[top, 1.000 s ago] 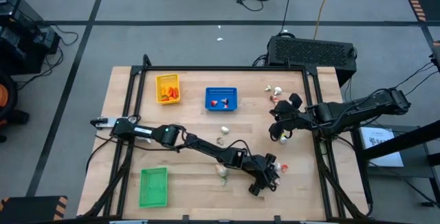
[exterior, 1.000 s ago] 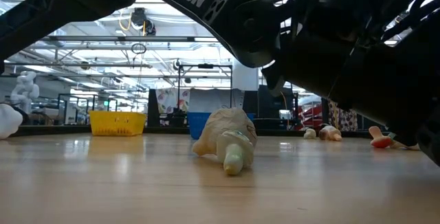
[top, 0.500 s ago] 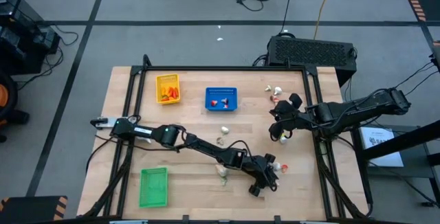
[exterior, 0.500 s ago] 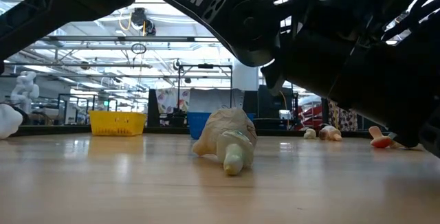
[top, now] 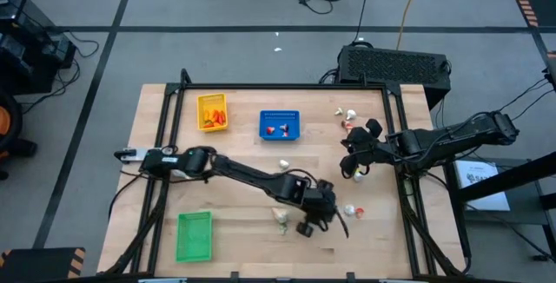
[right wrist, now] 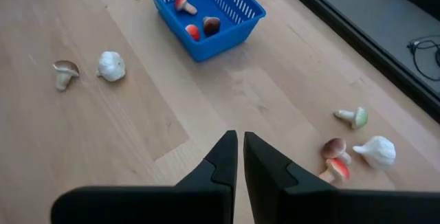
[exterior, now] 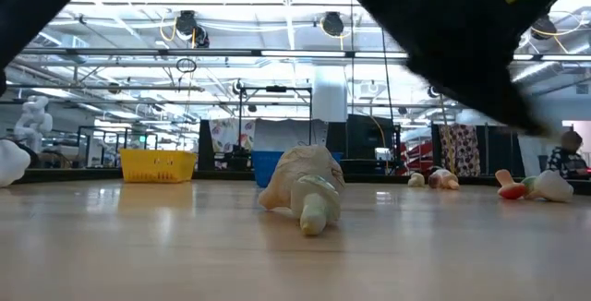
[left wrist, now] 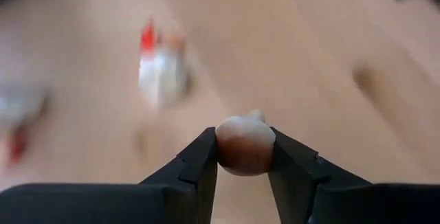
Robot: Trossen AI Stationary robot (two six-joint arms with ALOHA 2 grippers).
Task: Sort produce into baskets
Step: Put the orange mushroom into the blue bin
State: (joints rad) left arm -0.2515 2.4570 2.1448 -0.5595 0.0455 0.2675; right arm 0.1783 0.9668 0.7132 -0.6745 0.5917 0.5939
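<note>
My left gripper [top: 306, 225] is near the table's front, right of the middle, shut on a small brown-and-whitish produce piece [left wrist: 245, 145]. My right gripper [top: 352, 163] waits over the table's right part, shut and empty [right wrist: 240, 148]. The yellow basket [top: 212, 112] holds orange pieces. The blue basket [top: 280, 125] holds red-and-white pieces [right wrist: 184, 3]. The green basket [top: 194, 235] stands at the front left. Loose pieces lie on the wood: a whitish one [exterior: 305, 195] beside my left gripper, and a white one and a red one [top: 352, 210] to its right. My left gripper pinches the brown-and-whitish piece by its two opposite sides [left wrist: 223, 148] between the two fingertips [left wrist: 199, 159]. The piece's whitish end sticks out past the fingers. It is clear of the table.
A garlic bulb [right wrist: 111, 64] and a mushroom-like piece [right wrist: 65, 73] lie mid-table. Several more pieces [right wrist: 354, 148] lie at the far right, near my right gripper. A whitish piece lies between the green basket and my left gripper.
My left gripper has risen and gone toward the table's left edge, away from the white and red pieces at the front right. In the low view the arm has lifted out of most of the picture, uncovering those pieces.
</note>
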